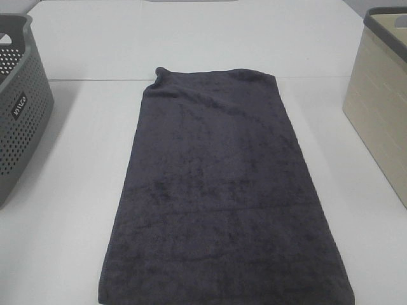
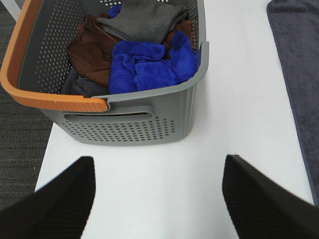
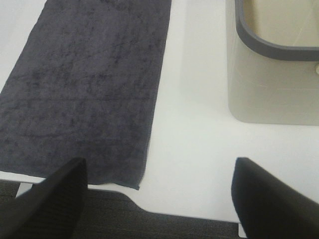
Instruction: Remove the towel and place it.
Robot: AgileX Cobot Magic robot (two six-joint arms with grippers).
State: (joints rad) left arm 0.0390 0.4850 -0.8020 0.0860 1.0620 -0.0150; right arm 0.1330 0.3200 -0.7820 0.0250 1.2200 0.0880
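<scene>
Now, we note:
Towel [image 1: 222,197]: we see it spread flat along the middle of the white table [image 1: 70,190], between both baskets.
Left gripper [image 2: 158,199]: fingers wide apart, holding nothing, near the grey basket [image 2: 129,124] full of cloths.
Right gripper [image 3: 159,199]: fingers wide apart, empty, beside the beige basket [image 3: 269,94].

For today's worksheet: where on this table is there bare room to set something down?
Bare strips lie between the towel and the grey basket, and between towel and beige bin; also beyond the towel's far edge. The grey basket is crowded with cloths.
</scene>
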